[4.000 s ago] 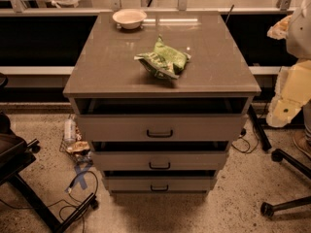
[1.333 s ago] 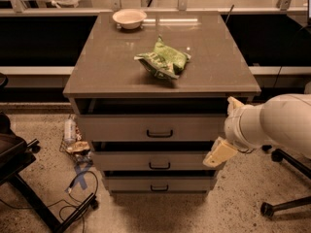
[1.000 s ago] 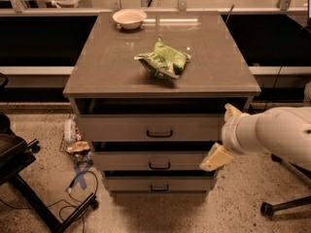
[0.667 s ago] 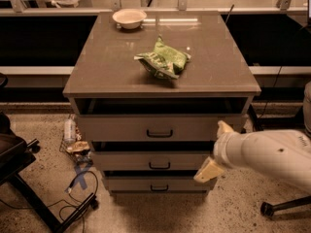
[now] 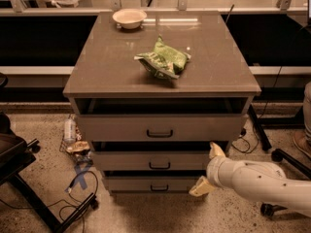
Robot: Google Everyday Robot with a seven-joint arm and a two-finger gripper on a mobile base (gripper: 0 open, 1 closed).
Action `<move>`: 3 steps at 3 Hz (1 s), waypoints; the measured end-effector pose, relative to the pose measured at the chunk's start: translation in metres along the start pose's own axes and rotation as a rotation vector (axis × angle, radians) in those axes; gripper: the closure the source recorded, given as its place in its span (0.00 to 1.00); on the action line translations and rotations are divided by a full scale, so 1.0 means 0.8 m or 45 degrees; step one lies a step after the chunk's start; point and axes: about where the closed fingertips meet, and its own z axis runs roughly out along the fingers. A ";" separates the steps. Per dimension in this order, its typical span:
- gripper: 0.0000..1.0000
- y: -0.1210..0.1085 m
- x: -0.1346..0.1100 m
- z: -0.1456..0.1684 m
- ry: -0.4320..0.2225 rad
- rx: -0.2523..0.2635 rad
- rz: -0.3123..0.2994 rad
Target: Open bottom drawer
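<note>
The bottom drawer [image 5: 146,183] is the lowest, slimmest grey-beige front of the cabinet, with a small black bar handle [image 5: 159,188] at its centre. It sits about flush with the middle drawer [image 5: 150,160] above it. My gripper [image 5: 208,171] is at the end of the white arm reaching in from the lower right. It is at the right end of the bottom and middle drawer fronts, to the right of the handle. One fingertip [image 5: 216,150] points up and the other [image 5: 199,189] down, spread apart with nothing between them.
The top drawer [image 5: 160,127] stands slightly out. A green chip bag [image 5: 163,59] and a white bowl [image 5: 129,17] lie on the cabinet top. Litter and a bottle [image 5: 70,130] lie on the floor at left, with cables and a black stand [image 5: 29,198]. A chair base [image 5: 277,154] is right.
The arm has come in from the right edge and moved down and left, from beside the top and middle drawers to the right end of the bottom drawer. The drawers have not moved.
</note>
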 end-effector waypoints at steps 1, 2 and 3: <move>0.00 0.026 0.034 0.065 -0.060 -0.007 0.001; 0.00 0.026 0.034 0.065 -0.060 -0.007 0.001; 0.00 0.031 0.035 0.076 -0.059 -0.031 0.003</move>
